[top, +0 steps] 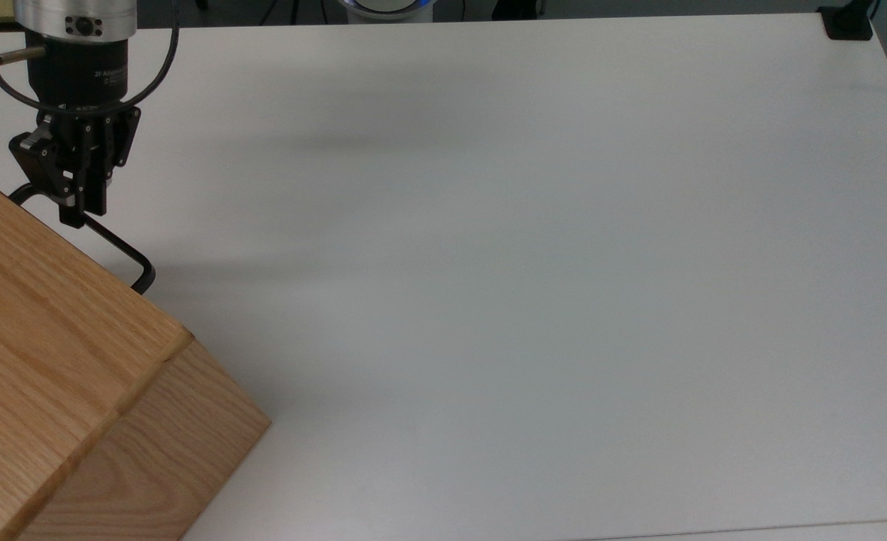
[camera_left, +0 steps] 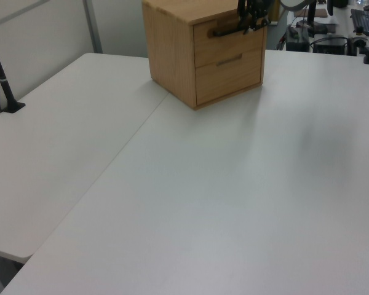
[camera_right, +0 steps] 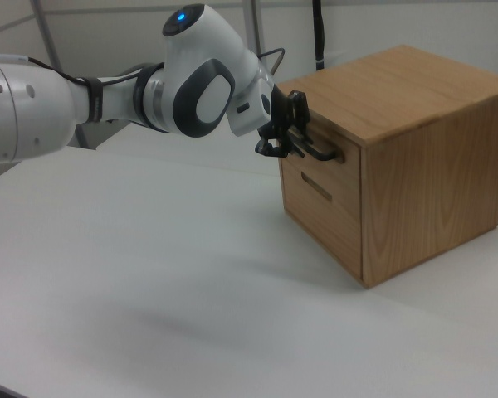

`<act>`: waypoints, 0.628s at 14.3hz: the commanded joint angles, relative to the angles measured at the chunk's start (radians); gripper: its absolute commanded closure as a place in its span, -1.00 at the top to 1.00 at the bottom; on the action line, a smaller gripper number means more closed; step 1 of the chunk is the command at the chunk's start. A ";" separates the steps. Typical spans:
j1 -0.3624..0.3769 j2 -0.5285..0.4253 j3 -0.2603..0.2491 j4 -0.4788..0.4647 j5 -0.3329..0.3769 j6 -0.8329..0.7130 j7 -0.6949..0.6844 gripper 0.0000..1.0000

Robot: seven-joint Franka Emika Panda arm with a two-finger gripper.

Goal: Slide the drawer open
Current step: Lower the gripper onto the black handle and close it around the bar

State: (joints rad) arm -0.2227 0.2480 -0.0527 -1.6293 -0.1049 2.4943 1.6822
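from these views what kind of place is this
Probably a robotics lab or office workspace: a Franka arm works at an oak cabinet on a white table, with computer gear behind.

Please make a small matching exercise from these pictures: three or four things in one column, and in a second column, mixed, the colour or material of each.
Things:
1. bar handle
2. cabinet
3. table
4. arm

Descriptions:
A. light oak wood
B. plain white flat surface
C. black metal
D. white shell with dark grey joints

Pairs: 1-C, 2-A, 3-B, 4-D
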 commanded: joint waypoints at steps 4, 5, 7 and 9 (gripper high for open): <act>0.002 -0.041 0.007 -0.026 -0.032 0.006 0.021 -0.96; 0.003 -0.058 0.010 -0.049 -0.035 -0.012 0.004 -0.96; 0.002 -0.117 0.024 -0.105 -0.035 -0.025 -0.016 -0.96; 0.003 -0.162 0.033 -0.142 -0.035 -0.083 -0.022 -0.96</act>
State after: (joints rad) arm -0.2230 0.2128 -0.0446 -1.6649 -0.1186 2.4798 1.7078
